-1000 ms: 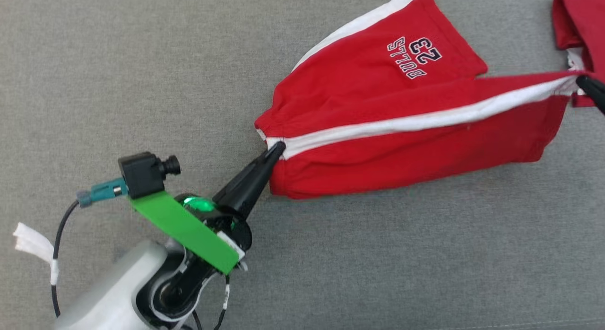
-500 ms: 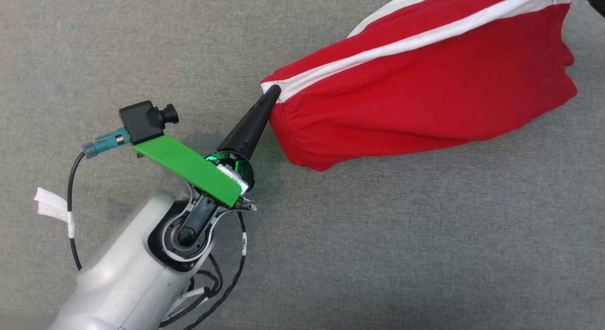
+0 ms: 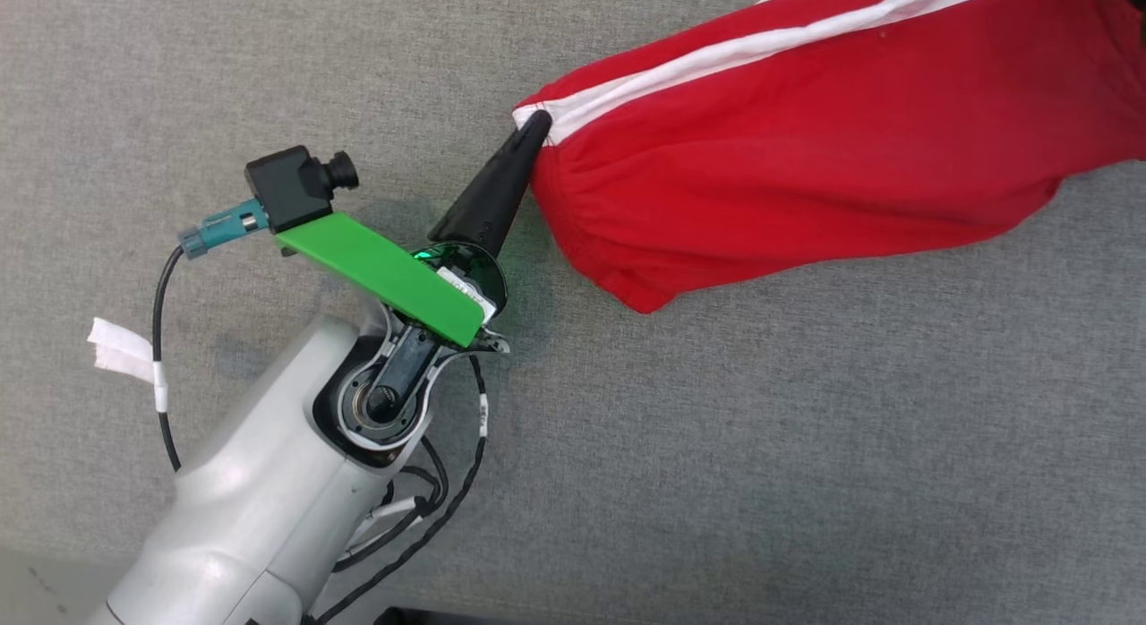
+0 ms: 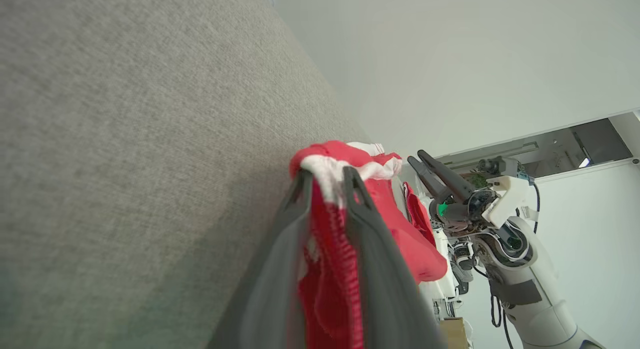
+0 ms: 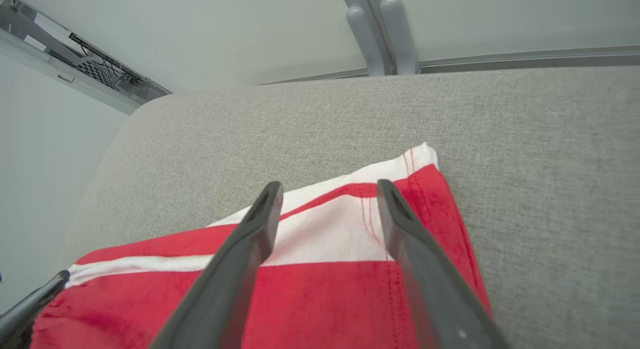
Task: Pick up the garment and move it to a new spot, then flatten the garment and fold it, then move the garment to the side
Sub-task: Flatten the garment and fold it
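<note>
**Two grippers at one pair of red shorts: left starting to let go, right spread wide**

Two dark-fingered grippers work at opposite ends of a red garment (image 3: pixel 806 141), a pair of shorts with a white side stripe. It lies stretched across a grey fabric surface (image 3: pixel 716 473).

In the head view, the left gripper (image 3: pixel 534 125) reaches up and to the right from its pale forearm. Its pointed tip meets the garment's near corner, right where the white stripe ends. The left wrist view shows the two fingers drawn close together, with only a narrow gap. Red and white cloth is bunched between them and spills over the tips, but this gripper is opening to let go of the garment. Whether that corner is lifted clear of the surface is hard to tell.

In the right wrist view, the right gripper (image 5: pixel 330 189) has its fingers spread well apart, gripping nothing. They sit over the garment's other end, which lies flat on the surface (a stitched hem with a white band). Whether the fingertips touch the cloth cannot be made out.
</note>
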Available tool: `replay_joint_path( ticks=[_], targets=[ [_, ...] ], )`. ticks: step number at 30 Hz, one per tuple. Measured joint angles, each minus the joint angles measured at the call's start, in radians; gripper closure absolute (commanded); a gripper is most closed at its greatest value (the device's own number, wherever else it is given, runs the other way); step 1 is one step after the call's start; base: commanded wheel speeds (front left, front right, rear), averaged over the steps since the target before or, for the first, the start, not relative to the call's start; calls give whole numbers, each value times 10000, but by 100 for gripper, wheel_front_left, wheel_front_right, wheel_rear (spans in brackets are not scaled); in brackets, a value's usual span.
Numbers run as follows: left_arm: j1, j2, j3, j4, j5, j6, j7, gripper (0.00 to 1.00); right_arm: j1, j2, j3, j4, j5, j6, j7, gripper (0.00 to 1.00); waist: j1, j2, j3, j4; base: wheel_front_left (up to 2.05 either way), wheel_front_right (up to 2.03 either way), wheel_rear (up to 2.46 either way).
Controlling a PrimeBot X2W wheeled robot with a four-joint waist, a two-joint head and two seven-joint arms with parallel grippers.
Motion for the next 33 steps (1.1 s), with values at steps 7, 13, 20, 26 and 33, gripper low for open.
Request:
replay_joint_path(
  ticks=[7,13,20,26,33],
  targets=[
    [295,593,-132,196,1720,284,-1218,0,840,-86,-73,-548,-100,0,-1965,0,0,0,-475,-260,0,0,0],
    [1488,757,539,-441,4368,1599,-1597,0,2290,-224,399,-951,-679,0,-3979,0,0,0,-1155,-576,0,0,0],
    [3973,-33,2251,-1854,8243,2568,-1624,0,3479,173,928,-725,-1515,0,-5703,0,0,0,-2116,-950,0,0,0],
    [5463,-566,3116,-2307,10878,2729,-1626,0,4627,731,792,-211,-2290,0,-5948,0,0,0,-3007,-1141,0,0,0],
    [6853,-1402,3544,-2556,13296,2587,-1624,0,6468,1482,-757,194,-3252,0,-5981,0,0,0,-4028,-817,0,0,0]
  ],
)
